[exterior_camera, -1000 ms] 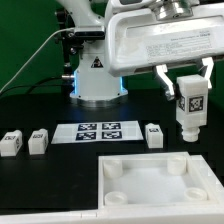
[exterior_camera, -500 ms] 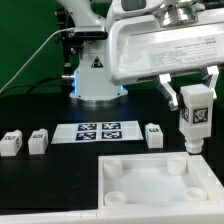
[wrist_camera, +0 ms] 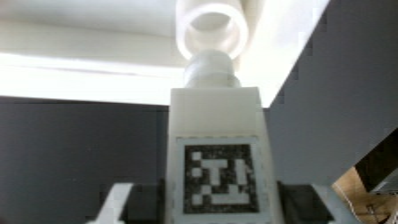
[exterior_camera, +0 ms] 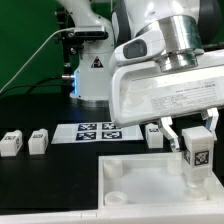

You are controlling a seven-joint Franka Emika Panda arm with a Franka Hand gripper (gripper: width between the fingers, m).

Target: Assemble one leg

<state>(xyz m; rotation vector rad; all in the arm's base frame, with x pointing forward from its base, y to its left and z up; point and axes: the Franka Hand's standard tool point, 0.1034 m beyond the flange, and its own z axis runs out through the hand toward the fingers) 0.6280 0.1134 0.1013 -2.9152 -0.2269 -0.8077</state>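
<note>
**Exterior view: pincer [exterior_camera: 192, 138] clenched on an upright leg [exterior_camera: 193, 174] over the panel [exterior_camera: 140, 185]**

Your pincer is closed on the leg. One silvery finger sits on each side of the leg's upper part, so the post is held between them. The leg stands upright, with its black-and-white tag [exterior_camera: 197, 155] turned toward the camera. Its lower end is over the flat white panel, in the part toward the exterior view's right. You cannot tell from this angle whether the tip is touching the panel or is just above it.

The arm [exterior_camera: 165, 85] fills the upper right of the picture, and the robot base [exterior_camera: 95, 75] stands behind on the black tabletop [exterior_camera: 40, 105]. The marker board [exterior_camera: 100, 130] lies flat between the base and the panel. Two loose legs [exterior_camera: 11, 143] lie side by side well off toward the exterior view's left. Another loose leg [exterior_camera: 153, 135] sits just beside the marker board, close behind the nearer finger.

In the wrist view you look along the held leg [wrist_camera: 217, 130], with its tag [wrist_camera: 221, 180] large and blurred. The fingers [wrist_camera: 125, 205] flank it on both sides. Past the leg's narrower round tip, a round socket [wrist_camera: 210, 25] of the panel lies in line with it. The blur hides whether the tip has reached the socket.
</note>
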